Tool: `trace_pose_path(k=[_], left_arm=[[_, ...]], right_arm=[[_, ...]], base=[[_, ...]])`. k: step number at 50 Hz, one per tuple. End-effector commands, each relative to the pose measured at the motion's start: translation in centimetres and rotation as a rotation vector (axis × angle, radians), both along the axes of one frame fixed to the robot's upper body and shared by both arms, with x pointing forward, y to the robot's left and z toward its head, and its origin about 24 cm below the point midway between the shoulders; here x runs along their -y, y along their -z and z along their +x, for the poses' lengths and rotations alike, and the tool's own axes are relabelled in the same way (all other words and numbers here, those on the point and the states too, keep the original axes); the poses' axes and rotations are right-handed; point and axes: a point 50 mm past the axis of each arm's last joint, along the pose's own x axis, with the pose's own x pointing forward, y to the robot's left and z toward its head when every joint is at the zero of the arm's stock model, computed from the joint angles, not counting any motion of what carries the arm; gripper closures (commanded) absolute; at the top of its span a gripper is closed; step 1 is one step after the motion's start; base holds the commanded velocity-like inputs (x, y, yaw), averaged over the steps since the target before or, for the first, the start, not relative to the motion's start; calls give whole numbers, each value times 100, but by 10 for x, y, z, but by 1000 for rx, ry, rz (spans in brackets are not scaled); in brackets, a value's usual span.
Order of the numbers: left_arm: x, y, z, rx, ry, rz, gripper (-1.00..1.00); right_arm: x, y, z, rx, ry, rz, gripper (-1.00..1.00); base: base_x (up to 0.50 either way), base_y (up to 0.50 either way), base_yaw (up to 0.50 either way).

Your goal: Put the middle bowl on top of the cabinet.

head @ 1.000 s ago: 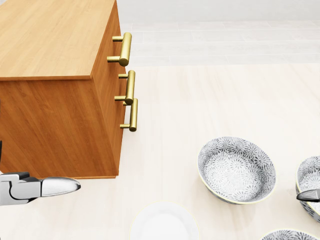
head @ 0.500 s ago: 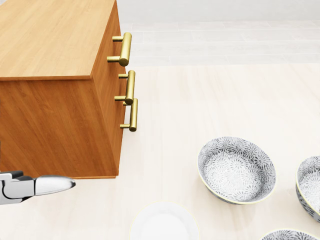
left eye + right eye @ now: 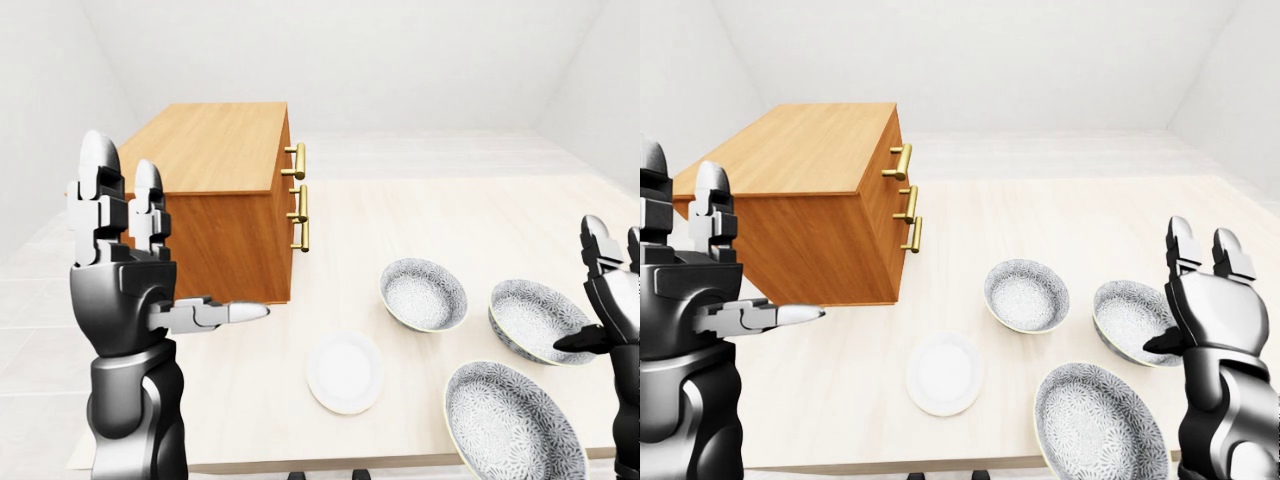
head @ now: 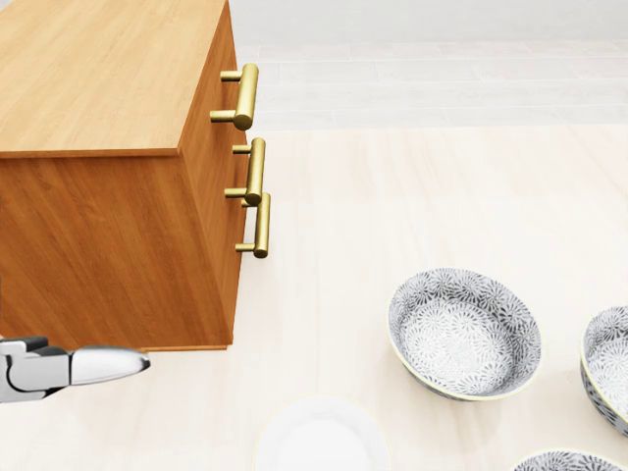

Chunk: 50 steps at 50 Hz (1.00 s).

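Three grey patterned bowls sit on the pale table (image 3: 400, 210): a small one (image 3: 423, 293), one further right (image 3: 528, 320), and a large one (image 3: 505, 415) at the bottom right. The wooden cabinet (image 3: 215, 190) with brass handles (image 3: 300, 200) stands at the left, its flat top bare. My left hand (image 3: 160, 250) is raised, open and holding nothing, low beside the cabinet; only its thumb (image 4: 98, 365) shows in the head view. My right hand (image 3: 1185, 290) is also open and holding nothing. It is raised by the right-hand bowl (image 3: 1130, 322), its thumb over that bowl's rim.
A white plate (image 3: 344, 370) lies between the cabinet and the bowls, near the table's bottom edge. The cabinet's handles (image 4: 250, 147) stick out to the right toward the bowls. Bare tabletop stretches above the bowls.
In the head view, the dark tip of my right hand at the right edge has left the picture. My left thumb has shifted slightly left. Bowls and cabinet have not moved.
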Motion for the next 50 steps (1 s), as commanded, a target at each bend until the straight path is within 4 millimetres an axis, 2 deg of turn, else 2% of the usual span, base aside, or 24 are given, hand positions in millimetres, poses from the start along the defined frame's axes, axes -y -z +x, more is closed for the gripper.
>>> trace_pose_path(k=[1,2,5,10,20,50], left_arm=[[-1,3,2,-14,-4,-24,-100],[-1,4,2,-16,-4,-24,-100],[0,3,1,-14,-4,-18,-100],[-1,3,1,-13,-4,-20,-100],[0,2,0,-10,-7,-16,-100],[1,4,2,-23,-19,9,-100]], right_arm=[[-2,19,7,-46,38,-109,-100],[-4,26,7,-56,44,-131,-100],[-6,23,10,-89,31,-154,-100],[-8,36,10,-133,30,-165,-100],[-5,44,8,-169,40,-180,-100],[-3,45,7,-179,52,-193,-100]], base=[[0,0,0],[0,0,0],[0,0,0],[0,0,0],[0,0,0],[0,0,0]])
